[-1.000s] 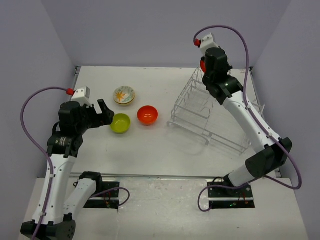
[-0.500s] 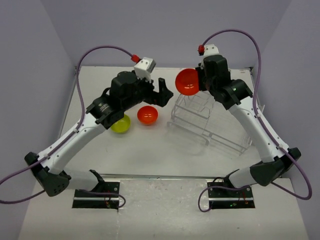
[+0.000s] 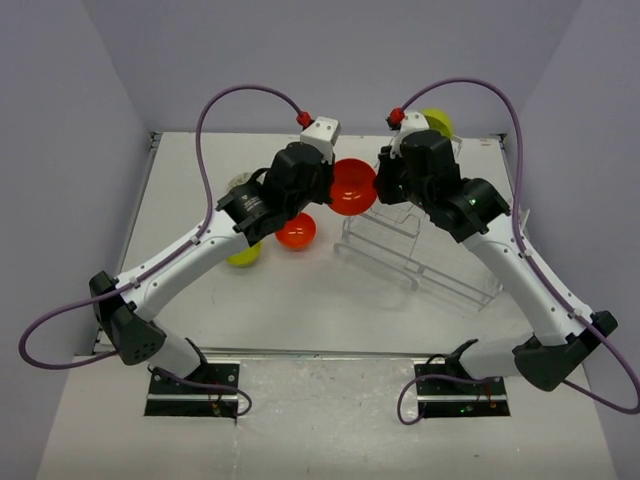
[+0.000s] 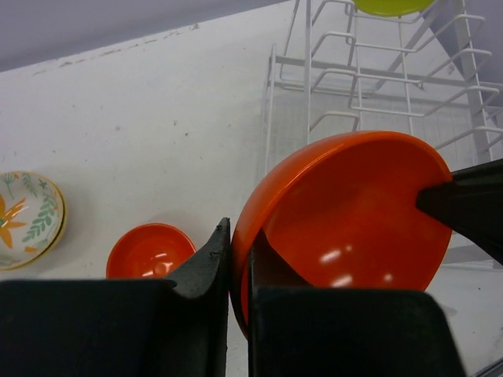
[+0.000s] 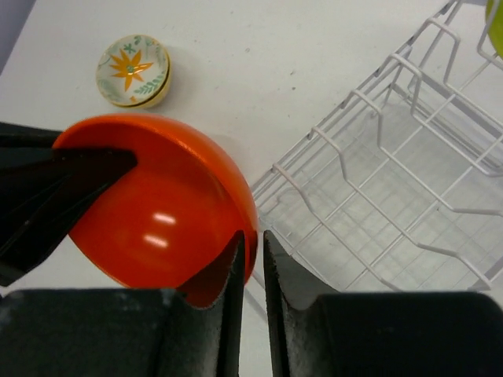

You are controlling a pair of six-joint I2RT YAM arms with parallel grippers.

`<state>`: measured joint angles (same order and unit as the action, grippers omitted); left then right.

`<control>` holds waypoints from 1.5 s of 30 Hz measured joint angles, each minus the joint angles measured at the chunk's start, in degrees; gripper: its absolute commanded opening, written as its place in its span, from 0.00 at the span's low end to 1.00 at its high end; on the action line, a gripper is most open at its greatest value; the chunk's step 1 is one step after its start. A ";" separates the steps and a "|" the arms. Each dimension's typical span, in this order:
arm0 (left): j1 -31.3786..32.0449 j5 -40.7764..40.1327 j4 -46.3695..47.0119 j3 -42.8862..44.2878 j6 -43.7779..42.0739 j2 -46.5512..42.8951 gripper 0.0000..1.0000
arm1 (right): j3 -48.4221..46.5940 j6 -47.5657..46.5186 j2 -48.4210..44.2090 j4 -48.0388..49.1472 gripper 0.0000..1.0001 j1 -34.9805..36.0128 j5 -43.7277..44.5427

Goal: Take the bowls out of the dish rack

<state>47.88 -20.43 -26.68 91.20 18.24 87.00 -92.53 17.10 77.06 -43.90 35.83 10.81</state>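
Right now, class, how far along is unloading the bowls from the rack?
Done: four bowls rest on the table: two stacked flowered bowls, a green bowl and an orange bowl. In hand: the raised orange bowl, pinched at opposite rims by the left gripper and the right gripper, beside the rack. Left: one yellow-green bowl standing at the rack's far end.

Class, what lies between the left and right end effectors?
An orange bowl, its rim pinched on opposite sides by the left end effector and right end effector; the top external view shows it.
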 measured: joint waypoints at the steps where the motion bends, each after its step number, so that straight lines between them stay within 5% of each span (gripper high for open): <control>1: 0.04 -0.42 -0.52 0.00 0.24 0.02 0.00 | 0.55 0.31 -0.15 0.35 0.82 0.07 0.02; 2: 0.04 -1.84 -1.27 0.00 0.39 0.02 0.00 | 1.14 0.94 -0.44 0.48 0.99 0.17 -0.31; 8: -6.12 -5.88 -6.23 -1.07 5.07 0.02 0.00 | 5.95 0.92 -5.31 1.14 0.99 0.02 2.36; 16: -22.03 5.16 -6.49 -11.58 8.98 3.69 0.00 | 9.20 0.70 -14.45 1.25 0.99 -2.47 4.66; 24: -25.99 17.81 -3.34 -17.16 10.23 13.51 0.00 | 12.15 -0.55 -18.40 0.59 0.99 -2.91 3.34; 29: -26.05 21.40 -1.33 -18.91 10.80 13.77 0.09 | 12.41 -1.55 -18.71 0.35 0.99 -2.91 3.13; 37: -26.01 24.02 1.44 -19.85 11.45 13.70 0.60 | 12.55 -2.23 -16.83 0.04 0.99 -3.41 2.91; 42: -25.73 23.93 0.42 -20.02 11.23 10.27 0.83 | 11.08 -3.56 -12.66 -0.61 0.99 -3.98 3.45; 43: -25.57 23.58 -0.37 -20.02 11.26 8.09 0.99 | 10.21 -4.22 -11.54 -0.74 0.99 -4.02 4.02; 45: -24.81 22.69 -1.77 -19.96 11.15 2.14 1.00 | 7.54 -5.90 -9.18 -0.96 0.99 -4.02 7.21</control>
<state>23.07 2.26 -28.45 71.24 29.39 89.14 -84.99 11.20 67.88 -44.86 31.81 18.02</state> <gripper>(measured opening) 0.974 0.986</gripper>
